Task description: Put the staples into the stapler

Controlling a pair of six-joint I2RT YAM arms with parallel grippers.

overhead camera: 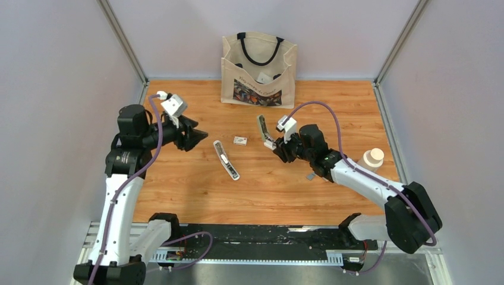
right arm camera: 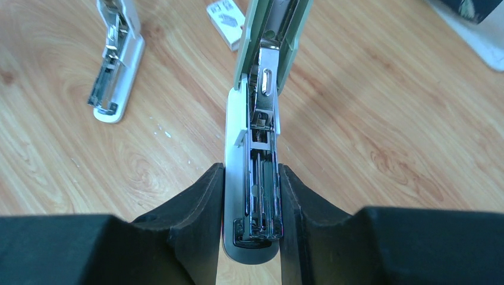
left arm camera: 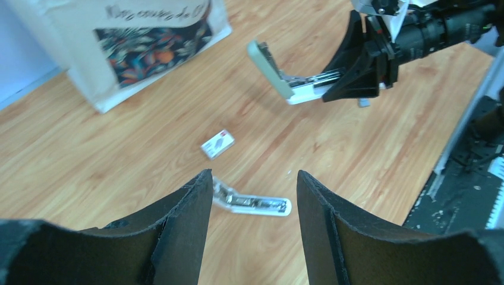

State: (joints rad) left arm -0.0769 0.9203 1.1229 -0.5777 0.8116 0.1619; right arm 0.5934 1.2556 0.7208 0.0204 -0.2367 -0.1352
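Note:
My right gripper (overhead camera: pixel 278 148) (right arm camera: pixel 251 172) is shut on the base of a pale green stapler (overhead camera: pixel 263 128) (right arm camera: pixel 261 89). It holds the stapler above the table, lid swung up and metal magazine channel exposed. A second, white stapler (overhead camera: pixel 226 159) (left arm camera: pixel 257 205) lies opened flat on the wood. My left gripper (overhead camera: pixel 193 138) (left arm camera: pixel 254 178) hovers to its left, open and empty, with that stapler showing between its fingers. A tiny grey strip, apparently the staples (overhead camera: pixel 309 176) (left arm camera: pixel 364 103), lies on the table beside my right forearm.
A small white staple box (overhead camera: pixel 240 141) (left arm camera: pixel 217 143) lies between the two staplers. A canvas tote bag (overhead camera: pixel 258 68) stands at the back edge. A white bottle (overhead camera: pixel 373 158) stands at the right, close to my right arm.

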